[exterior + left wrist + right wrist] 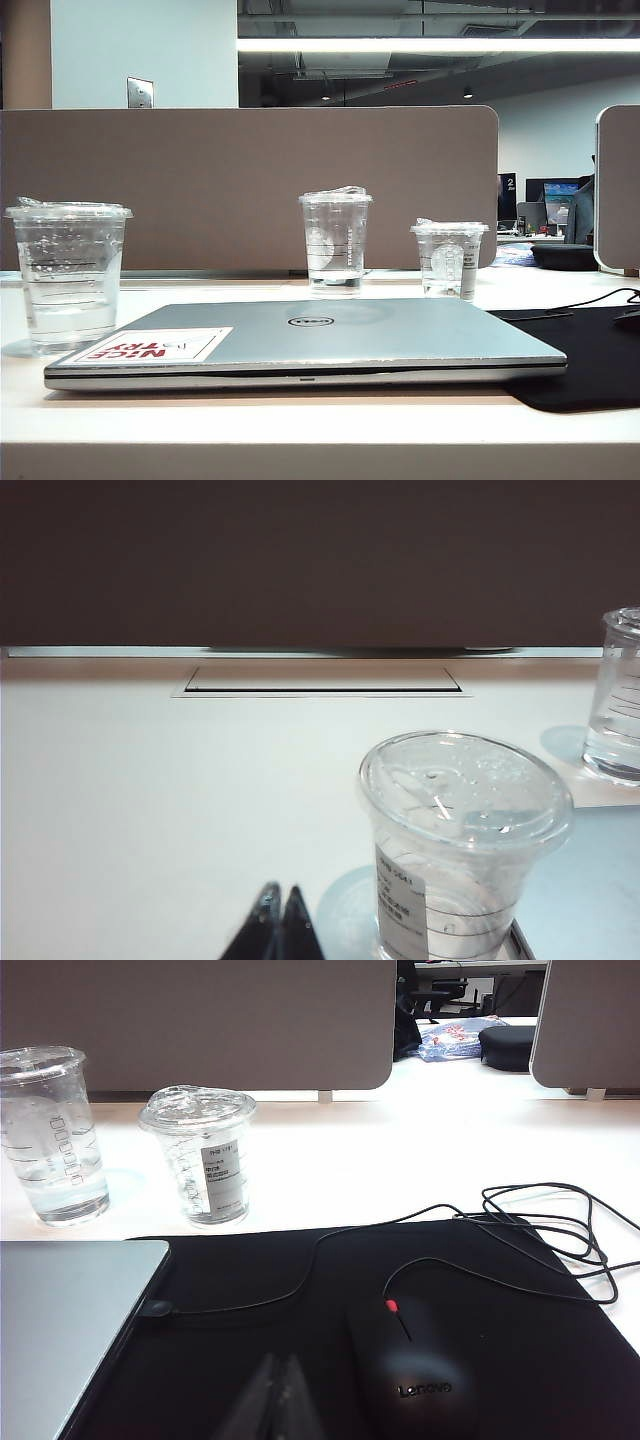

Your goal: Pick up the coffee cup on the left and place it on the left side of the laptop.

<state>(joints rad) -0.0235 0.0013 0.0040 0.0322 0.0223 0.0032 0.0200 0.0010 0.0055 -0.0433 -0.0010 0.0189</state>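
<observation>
Standing upright on the white surface, the clear ringed plastic coffee cup is just left of the closed silver Dell laptop. Left gripper and right gripper fingers are pressed together, empty.

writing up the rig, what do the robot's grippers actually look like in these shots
Little shows. The left gripper appears in the left wrist view as two slim, dark, glossy fingertips tapering to points. The right gripper in the right wrist view looks the same, blurred against the black mat. No arms, cables or markings visible.
</observation>
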